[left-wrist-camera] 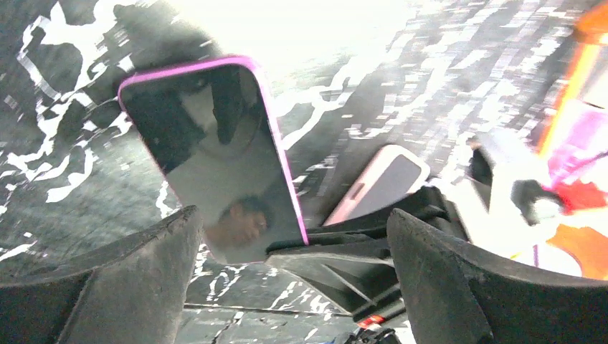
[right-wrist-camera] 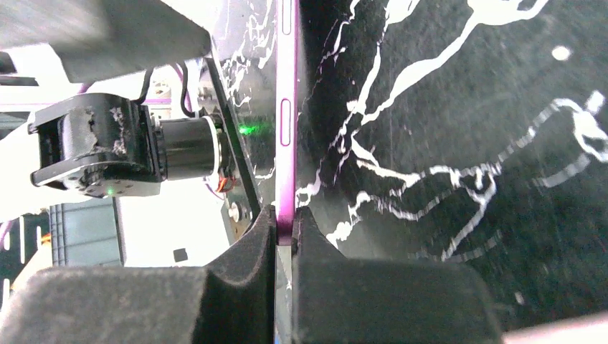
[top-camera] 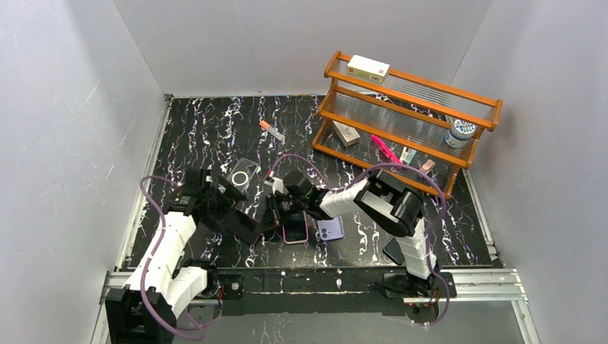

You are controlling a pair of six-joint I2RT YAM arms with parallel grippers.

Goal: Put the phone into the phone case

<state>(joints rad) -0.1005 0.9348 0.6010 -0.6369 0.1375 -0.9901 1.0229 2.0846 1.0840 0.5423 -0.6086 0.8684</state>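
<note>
Right now the phone [top-camera: 295,229], dark-screened with a magenta rim, is sitting low over the tabletop [top-camera: 215,122], just beyond the two arm bases. Your right hand [right-wrist-camera: 285,218] is clamping it across its faces at one short end. Its long axis is running straight out from those fingers, so you are holding it like a blade, with the side buttons showing. I cannot tell whether it is resting on the tabletop or hanging just above it. Your left hand [left-wrist-camera: 294,218] is facing the screen from close by, its fingers spread wide around nothing. The clear case [top-camera: 244,174] is lying flat, just beyond the phone and nearer your left arm, so I judge the carry is heading that way.
</note>
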